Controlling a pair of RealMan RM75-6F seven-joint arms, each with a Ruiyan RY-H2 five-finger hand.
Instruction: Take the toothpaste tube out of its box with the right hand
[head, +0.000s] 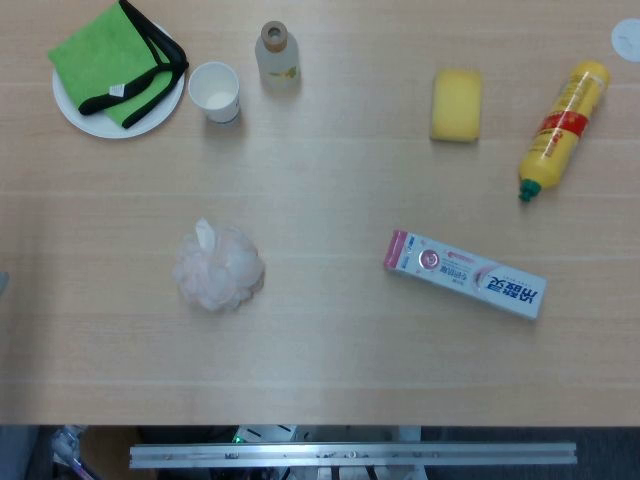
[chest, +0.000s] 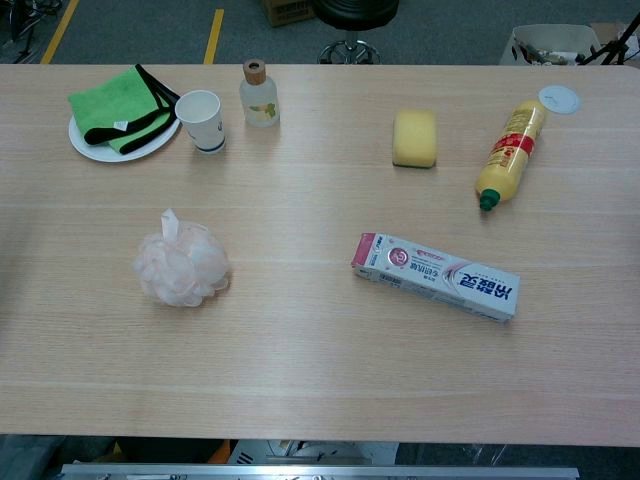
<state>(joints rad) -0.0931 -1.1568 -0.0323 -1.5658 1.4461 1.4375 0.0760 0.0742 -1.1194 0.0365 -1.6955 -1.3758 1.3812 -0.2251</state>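
The toothpaste box (head: 465, 273) lies flat on the wooden table, right of centre, long side running from upper left to lower right. It is white and pink with blue lettering, and it shows in the chest view as well (chest: 435, 276). Its ends look closed and no tube shows outside it. Neither hand nor arm appears in the head view or the chest view.
A pink bath pouf (head: 218, 267) sits left of centre. At the back stand a white plate (head: 82, 112) with a green cloth (head: 108, 60), a paper cup (head: 214, 92) and a small bottle (head: 277, 56). A yellow sponge (head: 456, 104) and a lying yellow bottle (head: 562, 128) are at back right.
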